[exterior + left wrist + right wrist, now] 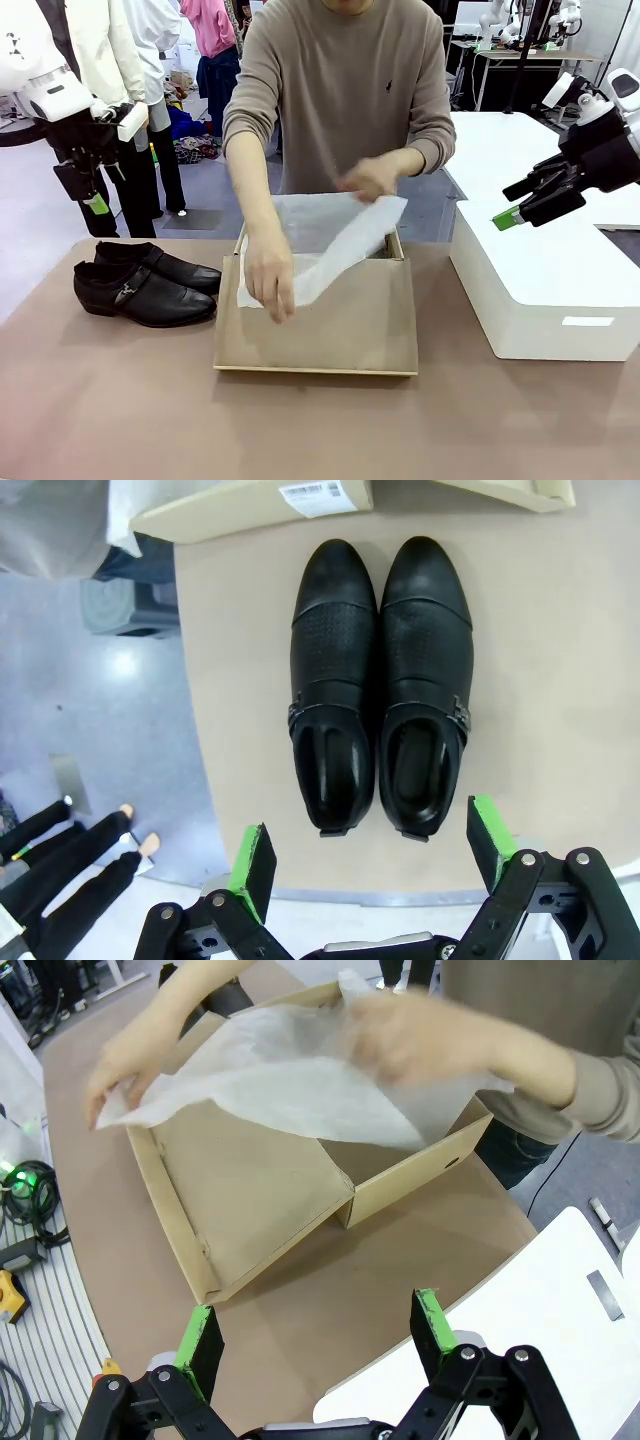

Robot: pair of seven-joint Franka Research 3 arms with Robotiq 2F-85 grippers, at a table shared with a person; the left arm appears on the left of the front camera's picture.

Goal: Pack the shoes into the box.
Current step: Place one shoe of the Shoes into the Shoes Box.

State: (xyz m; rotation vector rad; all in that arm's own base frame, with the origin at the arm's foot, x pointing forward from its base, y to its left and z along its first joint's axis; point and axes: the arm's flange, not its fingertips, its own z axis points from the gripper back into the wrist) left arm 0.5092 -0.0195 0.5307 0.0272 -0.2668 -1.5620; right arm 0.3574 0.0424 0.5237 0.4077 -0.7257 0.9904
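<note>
A brown table (100, 420) spans the front view, with a person in a beige sweater standing at its far side. A large smooth white block (540, 290) sits on the robot's right end of the table. At the middle lies the tan cardboard box (330, 320), its hinged flap lid folded out flat toward the robot. The person holds a sheet of white tissue paper (340, 240) over the open box, one hand (270, 275) gripping its near corner above the flap, the other hand (368, 180) lifting the far edge. The pair of glossy black shoes (145, 282) stands side by side on the table left of the box, close to it, soles down, toes pointing toward the box. The left gripper (372, 855) hangs above the shoes' heels with its jaws spread wide and nothing between them. The right gripper (512, 203) hovers over the white block, likewise wide open and empty.
</note>
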